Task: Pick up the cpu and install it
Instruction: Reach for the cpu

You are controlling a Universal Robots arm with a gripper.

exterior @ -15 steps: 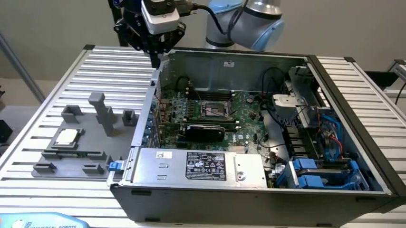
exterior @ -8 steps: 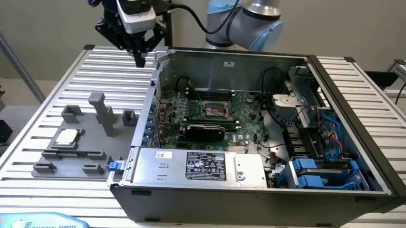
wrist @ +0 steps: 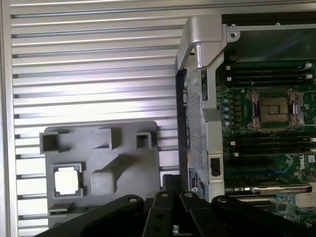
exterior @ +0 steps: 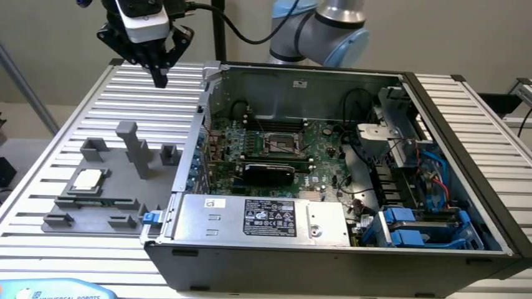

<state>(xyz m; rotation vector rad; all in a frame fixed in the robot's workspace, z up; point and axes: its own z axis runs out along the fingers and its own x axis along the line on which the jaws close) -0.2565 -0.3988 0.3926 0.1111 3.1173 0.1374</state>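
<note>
The cpu (exterior: pixel 87 180) (wrist: pixel 66 179), a small square chip with a silvery top, lies flat in a recess of the grey holder block (exterior: pixel 108 180) (wrist: pixel 123 148) on the slatted table, at the exterior view's left. My gripper (exterior: pixel 159 80) hangs high above the holder's right edge, near the case wall, its dark fingers shut with nothing between them. In the wrist view the finger linkage (wrist: pixel 170 212) shows over the holder's edge. The motherboard socket (exterior: pixel 278 142) (wrist: pixel 272 109) sits open inside the computer case (exterior: pixel 332 240).
The grey holder carries upright posts (exterior: pixel 133 149) and a green memory stick (exterior: pixel 99 202) in a slot. The open case wall (wrist: pixel 200 74) stands between holder and motherboard. Cables and blue drive brackets (exterior: pixel 415 227) fill the case's right side. Bare slatted table (wrist: pixel 89 64) lies around the holder.
</note>
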